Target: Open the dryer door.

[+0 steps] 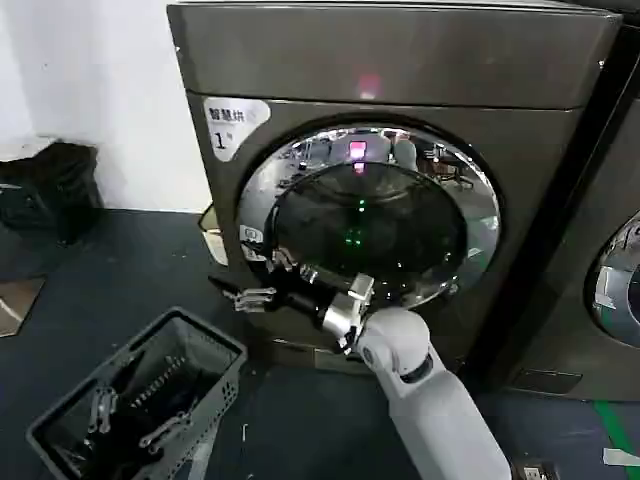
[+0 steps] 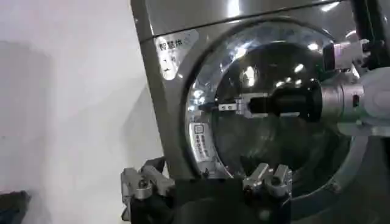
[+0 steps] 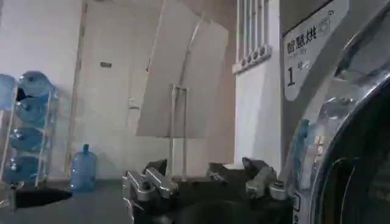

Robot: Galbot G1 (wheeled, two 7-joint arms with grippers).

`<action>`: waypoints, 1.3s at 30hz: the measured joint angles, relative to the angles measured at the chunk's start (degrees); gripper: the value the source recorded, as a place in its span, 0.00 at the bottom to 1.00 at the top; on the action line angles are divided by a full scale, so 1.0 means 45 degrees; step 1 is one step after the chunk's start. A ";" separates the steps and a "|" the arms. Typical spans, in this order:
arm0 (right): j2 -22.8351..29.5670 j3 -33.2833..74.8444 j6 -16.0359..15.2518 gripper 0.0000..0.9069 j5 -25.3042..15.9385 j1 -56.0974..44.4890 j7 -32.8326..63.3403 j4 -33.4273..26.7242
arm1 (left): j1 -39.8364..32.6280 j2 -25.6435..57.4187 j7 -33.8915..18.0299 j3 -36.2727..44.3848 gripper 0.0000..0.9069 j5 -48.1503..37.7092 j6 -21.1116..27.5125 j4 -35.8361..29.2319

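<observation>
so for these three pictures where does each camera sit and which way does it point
Head: high on the robot, looking down at the dryer; the right gripper reaches the left rim of the dryer door.
Left wrist: low, beside the dryer, facing the door; left gripper open in front, right gripper across the glass.
Right wrist: at the rim, facing the room; right gripper open.
Shared: all show the sticker.

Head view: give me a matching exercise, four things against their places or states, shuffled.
1 dryer door
2 white sticker
3 basket
4 right gripper

A top-left of the dryer front
B open, by the door's lower-left rim
C shut
D on the floor, left of the dryer

Pairs: 1-C, 2-A, 3-D, 4-B. The left gripper is open.
</observation>
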 joint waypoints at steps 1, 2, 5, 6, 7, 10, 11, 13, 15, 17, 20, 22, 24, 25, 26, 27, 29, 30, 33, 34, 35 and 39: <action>-0.0002 -0.0001 0.0181 1.00 -0.0209 -0.0051 0.0049 -0.0029 | -0.0013 -0.0003 0.0067 -0.0002 1.00 -0.0026 0.0027 -0.0001; -0.0034 -0.0006 0.0364 1.00 -0.0543 -0.0139 0.0132 -0.0095 | -0.0035 -0.0003 0.0270 -0.0002 1.00 0.0014 0.0055 0.0012; -0.0155 0.0044 0.0515 1.00 -0.1027 -0.0371 0.0392 -0.0294 | -0.0136 -0.0010 0.0437 0.0047 1.00 0.0079 0.0136 0.0051; -0.0193 0.0086 0.0528 1.00 -0.1069 -0.0413 0.0473 -0.0356 | -0.0155 -0.0007 0.0454 0.0070 1.00 0.0083 0.0142 0.0054; -0.0225 0.0134 0.0531 1.00 -0.1094 -0.0433 0.0541 -0.0427 | -0.0187 -0.0005 0.0453 0.0082 1.00 0.0086 0.0161 0.0049; -0.0343 0.0380 0.0521 1.00 -0.1217 -0.0515 0.0581 -0.0717 | -0.0215 0.0019 0.0435 0.0114 1.00 0.0088 0.0228 0.0046; -0.0383 0.0446 0.0515 1.00 -0.1281 -0.0536 0.0577 -0.0807 | -0.0215 0.0036 0.0434 0.0111 1.00 0.0088 0.0250 0.0056; -0.0487 0.0542 0.0524 1.00 -0.1354 -0.0575 0.0479 -0.1004 | -0.0215 0.0062 0.0464 0.0071 1.00 0.0088 0.0276 0.0068; -0.0583 0.0562 0.0651 1.00 -0.1519 -0.0600 0.0200 -0.1206 | -0.0216 0.0067 0.0486 0.0062 1.00 0.0103 0.0323 0.0070; -0.0651 0.0568 0.0746 1.00 -0.1664 -0.0600 0.0015 -0.1410 | -0.0224 0.0057 0.0496 0.0071 1.00 0.0171 0.0350 0.0073; -0.0727 0.0535 0.0864 1.00 -0.1672 -0.0404 -0.0191 -0.1812 | -0.0226 0.0052 0.0562 0.0075 1.00 0.0212 0.0382 0.0071; -0.0727 0.0491 0.0926 1.00 -0.1678 -0.0182 -0.0255 -0.2136 | -0.0226 0.0052 0.0605 0.0059 1.00 0.0213 0.0394 0.0066; -0.0689 0.0440 0.0993 1.00 -0.1678 0.0032 -0.0285 -0.2413 | -0.0227 0.0041 0.0785 0.0055 1.00 0.0211 0.0437 0.0055; -0.0656 0.0414 0.1014 1.00 -0.1677 0.0190 -0.0287 -0.2561 | -0.0233 0.0017 0.0821 0.0064 1.00 0.0209 0.0442 0.0035; -0.0631 0.0398 0.1027 1.00 -0.1674 0.0347 -0.0287 -0.2717 | -0.0240 0.0005 0.0830 0.0075 1.00 0.0208 0.0452 0.0020; -0.0597 0.0361 0.1053 1.00 -0.1671 0.0518 -0.0287 -0.2903 | -0.0247 -0.0007 0.0832 0.0084 1.00 0.0207 0.0460 0.0018; -0.0526 0.0263 0.1104 1.00 -0.1653 0.0879 -0.0305 -0.3232 | -0.0250 -0.0020 0.0829 0.0078 1.00 0.0210 0.0462 0.0021; -0.0484 0.0215 0.1125 1.00 -0.1647 0.1065 -0.0308 -0.3394 | -0.0251 -0.0026 0.0825 0.0069 1.00 0.0238 0.0462 0.0050; -0.0316 0.0023 0.1172 1.00 -0.1649 0.1606 -0.0309 -0.3960 | -0.0249 -0.0049 0.0819 0.0069 1.00 0.0296 0.0472 0.0077; -0.0270 -0.0037 0.1198 1.00 -0.1656 0.1761 -0.0308 -0.4134 | -0.0251 -0.0051 0.0815 0.0072 1.00 0.0303 0.0476 0.0063; -0.0203 -0.0127 0.1216 1.00 -0.1659 0.1927 -0.0318 -0.4339 | -0.0255 -0.0053 0.0815 0.0079 1.00 0.0305 0.0482 0.0044; 0.0014 -0.0317 0.1220 1.00 -0.1675 0.2324 -0.0352 -0.4873 | -0.0262 -0.0047 0.0809 0.0085 1.00 0.0307 0.0486 0.0038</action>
